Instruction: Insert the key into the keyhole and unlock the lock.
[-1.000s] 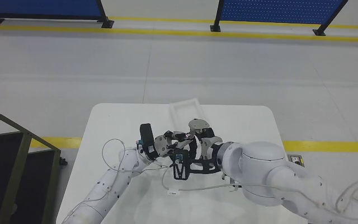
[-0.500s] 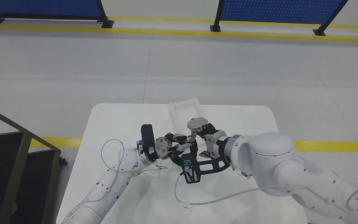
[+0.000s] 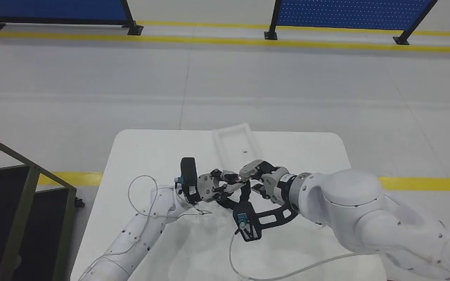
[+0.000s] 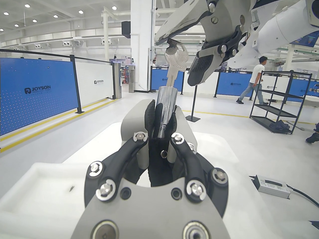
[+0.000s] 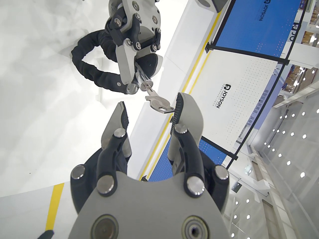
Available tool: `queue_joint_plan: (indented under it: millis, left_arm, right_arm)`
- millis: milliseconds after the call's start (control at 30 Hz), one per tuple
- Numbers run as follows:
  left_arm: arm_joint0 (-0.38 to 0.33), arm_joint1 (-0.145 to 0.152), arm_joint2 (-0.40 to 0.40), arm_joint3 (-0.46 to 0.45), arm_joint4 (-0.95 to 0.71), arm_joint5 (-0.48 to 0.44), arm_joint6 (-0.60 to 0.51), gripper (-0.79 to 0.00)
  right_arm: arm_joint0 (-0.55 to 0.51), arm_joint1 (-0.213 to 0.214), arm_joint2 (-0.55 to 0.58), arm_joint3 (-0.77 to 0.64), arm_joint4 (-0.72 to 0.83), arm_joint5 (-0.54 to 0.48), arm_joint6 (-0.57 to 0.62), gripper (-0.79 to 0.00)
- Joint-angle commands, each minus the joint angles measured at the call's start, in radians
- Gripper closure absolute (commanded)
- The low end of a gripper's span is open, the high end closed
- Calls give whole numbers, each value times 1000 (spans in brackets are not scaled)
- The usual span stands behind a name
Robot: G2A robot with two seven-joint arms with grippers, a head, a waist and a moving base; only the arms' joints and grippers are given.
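The left gripper (image 4: 162, 111) is gripping the cable lock (image 5: 86, 69) by its chrome cylinder (image 4: 166, 100). Its two fingers are pressing tightly on the cylinder's sides. It is holding the lock in the air above the middle of the tabletop (image 3: 140, 168), a little nearer the far edge, where a white tray (image 3: 235, 137) is lying. The lock's black cable is hanging in a loop under the gripper.

The key (image 5: 158, 103) is sitting with its blade in the keyhole (image 5: 147, 84) at the end of the cylinder, and its flat head is pointing out toward the right gripper (image 5: 152, 103). The jaws of this gripper are standing apart, one on each side of the key's head. One pad is lying right at the edge of the head; whether it is touching, I cannot tell.

In my judgement the inserting step is looking done, though how deep the blade is going is hidden, and the turning step is the one in hand. The next move is asking the right gripper to close squarely on the flat head and rotate about the blade's axis, while the left gripper is keeping the cylinder from twisting.
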State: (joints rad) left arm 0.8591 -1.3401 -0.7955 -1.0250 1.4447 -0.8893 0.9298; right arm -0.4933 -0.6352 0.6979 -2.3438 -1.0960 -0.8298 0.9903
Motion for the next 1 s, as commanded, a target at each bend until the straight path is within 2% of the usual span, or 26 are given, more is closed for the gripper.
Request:
queue_joint_plan:
  millis: [0, 67, 133, 200, 467, 533, 967]
  left_arm:
    - [0, -1, 1, -1, 1, -3, -3, 0]
    - [0, -1, 3, -4, 2, -5, -5, 0]
    - [0, -2, 5, -6, 3, -8, -7, 0]
    - [0, -3, 8, -9, 4, -10, -9, 0]
    - [-4, -8, 20, -11, 3, -17, -16, 0]
    - [-6, -9, 22, -11, 3, -18, -17, 0]
    - [-12, -12, 31, -9, 10, -17, -17, 0]
  right_arm:
    - [9, 2, 1, -2, 28, -2, -2, -317]
    - [18, 4, 1, -2, 46, -2, -2, -283]
    - [25, 5, 0, -1, 58, 0, 0, -215]
    - [29, 5, -2, 1, 73, 2, 2, -114]
    - [41, 2, -2, 20, 140, 6, 6, -18]
    - [41, 2, 0, 27, 159, 11, 10, 0]
    - [23, -7, 16, 47, 294, 191, 104, 0]
